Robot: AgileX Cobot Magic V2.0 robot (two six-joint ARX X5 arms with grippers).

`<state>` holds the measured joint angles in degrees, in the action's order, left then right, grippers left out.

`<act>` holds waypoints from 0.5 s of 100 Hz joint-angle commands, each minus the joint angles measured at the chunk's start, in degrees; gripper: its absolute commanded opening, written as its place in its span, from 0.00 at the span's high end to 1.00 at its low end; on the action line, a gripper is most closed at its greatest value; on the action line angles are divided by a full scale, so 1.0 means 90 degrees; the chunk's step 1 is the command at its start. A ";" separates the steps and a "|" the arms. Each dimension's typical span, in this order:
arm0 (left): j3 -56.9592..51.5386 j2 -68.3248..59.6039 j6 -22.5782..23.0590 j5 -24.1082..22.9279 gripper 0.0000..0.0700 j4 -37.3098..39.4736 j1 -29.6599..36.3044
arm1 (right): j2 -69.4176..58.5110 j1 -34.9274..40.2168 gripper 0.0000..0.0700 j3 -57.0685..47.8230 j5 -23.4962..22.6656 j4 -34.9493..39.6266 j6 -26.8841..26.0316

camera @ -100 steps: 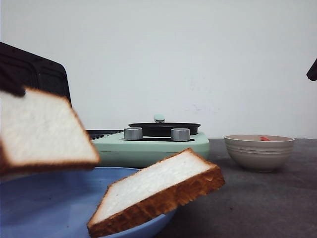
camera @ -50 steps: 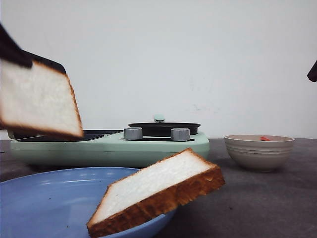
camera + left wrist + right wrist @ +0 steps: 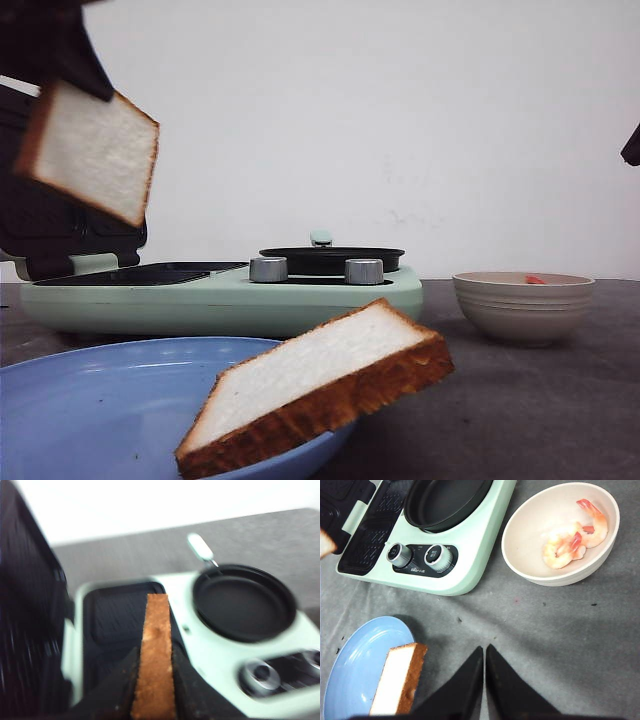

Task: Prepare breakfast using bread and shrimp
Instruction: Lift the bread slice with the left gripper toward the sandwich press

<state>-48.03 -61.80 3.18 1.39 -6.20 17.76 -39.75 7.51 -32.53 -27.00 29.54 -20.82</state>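
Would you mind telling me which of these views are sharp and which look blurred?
Left wrist view: smeared throughout, the mint-green cooker and the brown-crusted bread slice in the left hand are soft. Front and right wrist views: crisp, the shrimp in the beige bowl clearly defined.

I'm seeing one bread slice point(image 3: 318, 385) leaning on the plate point(image 3: 90, 400) up front, the cooker point(image 3: 220, 290) sitting behind, the bowl point(image 3: 523, 305) holding shrimp point(image 3: 575, 532) to its right.

Even, diffuse indoor light. Front view: sharp, white wall bright. Left wrist view: motion-blurred throughout, background overexposed along the upper edge. Right wrist view: crisp, soft shadows, faint glare on knobs point(image 3: 400, 554).
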 commanded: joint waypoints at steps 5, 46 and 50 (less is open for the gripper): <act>-0.0452 -0.0656 0.0702 -0.0070 0.99 0.0304 -0.0022 | -0.0024 0.0024 1.00 -0.0107 0.0000 -0.0029 0.0080; -0.2210 -0.3016 0.1928 -0.0318 0.99 0.0651 -0.0206 | -0.0024 0.0024 1.00 -0.0107 0.0005 -0.0029 0.0226; -0.2363 -0.3196 0.2069 -0.0350 0.99 0.0653 -0.0226 | -0.0024 0.0024 1.00 -0.0107 0.0005 -0.0029 0.0226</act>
<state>-66.50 -88.01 17.67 -1.32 -1.13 15.84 -39.75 7.51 -32.53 -26.96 29.54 -19.73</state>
